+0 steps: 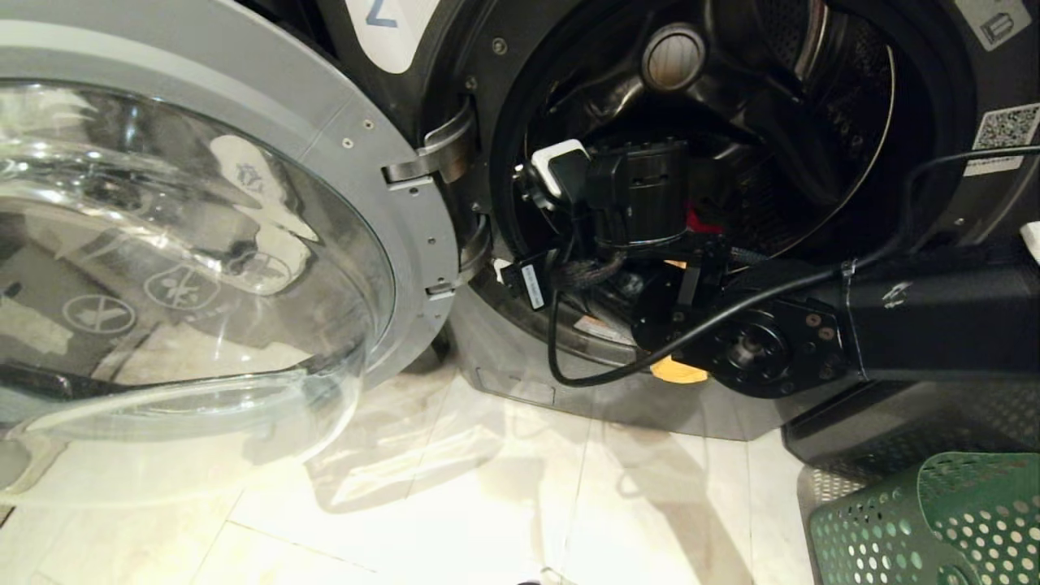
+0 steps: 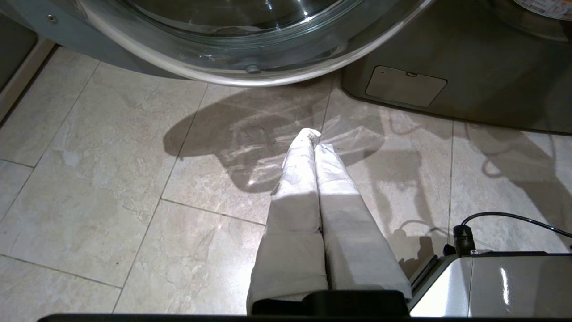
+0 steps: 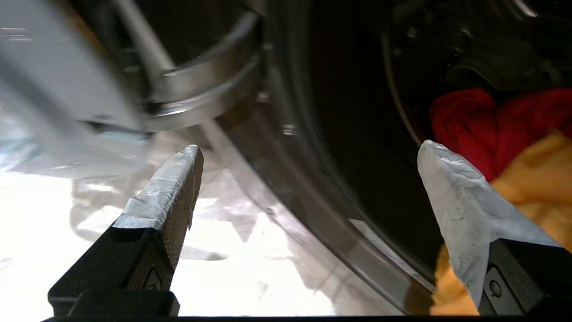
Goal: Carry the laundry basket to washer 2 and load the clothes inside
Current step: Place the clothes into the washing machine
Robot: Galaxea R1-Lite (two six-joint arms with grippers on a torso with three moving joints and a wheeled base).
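**Right arm at the mouth of washer 2, basket waiting on the floor**

Washer 2 (image 1: 934, 73) fills the head view: a dark grey front-loader whose white label shows part of a blue numeral 2 at the top edge. Its round door (image 1: 187, 268), a grey ring around a bulging clear glass bowl, is swung wide open to the robot's left on two chrome hinges. Behind it the dark drum gapes, with perforated steel walls and a round metal hub at the back.

The right arm reaches in from the right of the head view, its black wrist and cabling lying across the lower part of the opening. The right gripper (image 3: 308, 179) is released, its two tape-wrapped fingers (image 3: 174, 188) spread wide with nothing between them. It sits at the drum's lower rim, one finger over the pale floor (image 3: 134, 268) side and the other over the drum side. Inside the drum, just past that finger, lies a red garment (image 3: 487, 120), touching a yellow garment (image 3: 532, 174) that hangs out over the lower rim.

The laundry basket (image 1: 934, 520), dark green plastic dotted with round holes, stands on the tiled floor at the robot's lower right, near the washer's base; only a part shows.

The left gripper (image 2: 319, 179) hangs clenched and empty over the floor tiles, below the open door.
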